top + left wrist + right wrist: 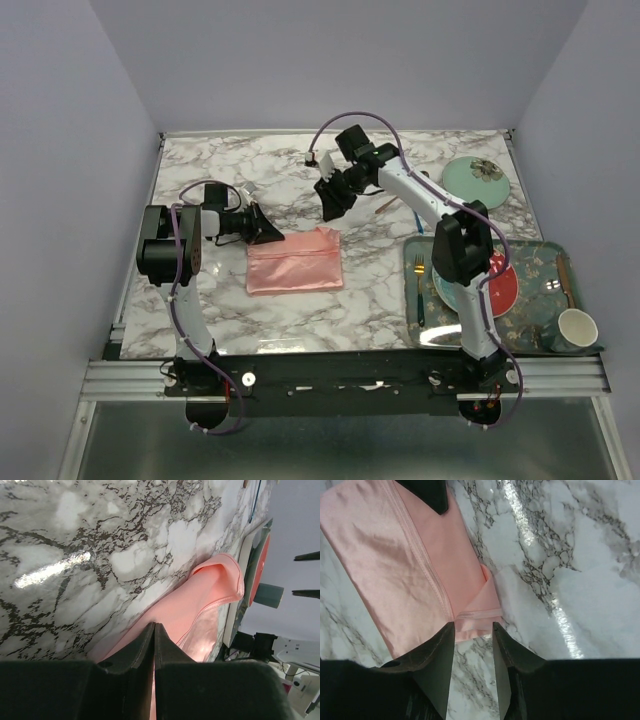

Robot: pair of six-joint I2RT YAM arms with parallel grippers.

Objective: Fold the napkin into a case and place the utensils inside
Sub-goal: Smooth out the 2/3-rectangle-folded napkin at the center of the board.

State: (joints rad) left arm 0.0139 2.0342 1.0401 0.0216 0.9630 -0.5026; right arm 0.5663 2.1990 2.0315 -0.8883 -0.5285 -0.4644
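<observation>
The pink satin napkin point(295, 262) lies folded into a rectangle on the marble table point(230, 310). My left gripper point(270, 233) is at its far left corner. In the left wrist view its jaws point(154, 625) are shut with a thin layer of napkin point(205, 600) pinched between them. My right gripper point(333, 205) hovers just beyond the far right corner. It is open point(472, 626), with nothing between its fingers and the napkin corner point(475, 615) just past the tips. A thin copper spoon point(386, 205) and a dark blue fork point(419, 228) lie right of that gripper, partly hidden by the arm.
A patterned tray point(545, 255) at the right holds a red plate point(503, 290), a cup point(578, 328) and a gold-headed fork with a teal handle point(420, 290). A pale green plate point(476, 182) sits at the back right.
</observation>
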